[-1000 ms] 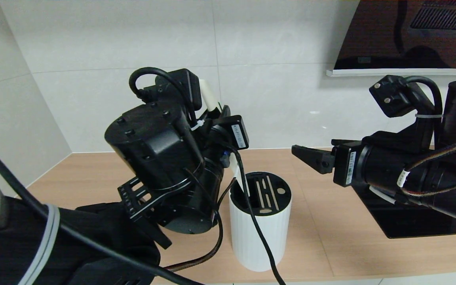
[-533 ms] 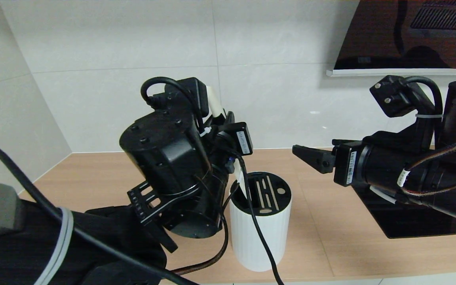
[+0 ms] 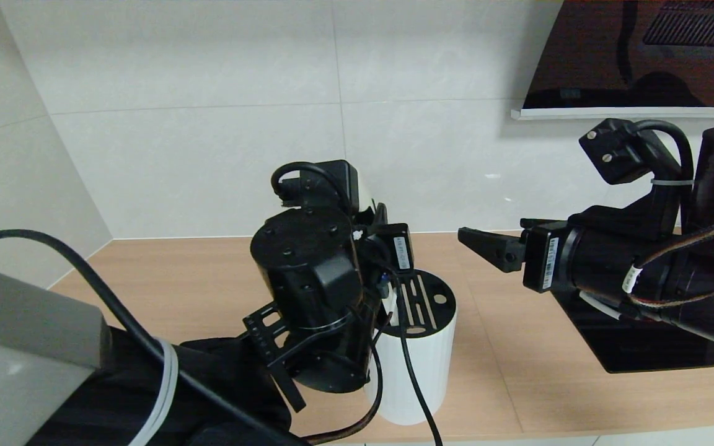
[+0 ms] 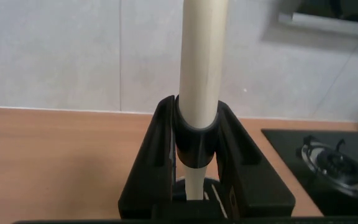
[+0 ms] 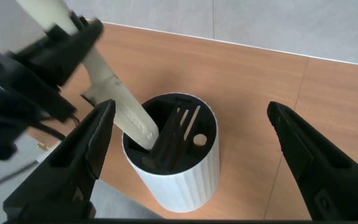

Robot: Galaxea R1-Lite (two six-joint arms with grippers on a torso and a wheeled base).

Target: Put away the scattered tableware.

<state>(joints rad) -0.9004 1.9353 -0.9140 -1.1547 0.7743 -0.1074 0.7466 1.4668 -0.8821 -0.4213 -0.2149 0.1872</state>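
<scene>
Knife [image 4: 199, 68] clamped in left tool [image 4: 194, 127], blade in holder [image 5: 188, 183].

Holder [image 3: 416, 365] stands on counter [image 3: 177, 272] near the front edge. Cooktop [image 3: 642, 353] is to its right, with hood [image 3: 642, 56] on the wall above. Left gripper [image 4: 196, 134] sits over the holder's left side, clamped on knife [image 4: 202, 68]. The blade tip is inside the holder's open compartment, left of the slots. Right gripper [image 3: 484, 244] hangs right of the holder, jaws spread.
</scene>
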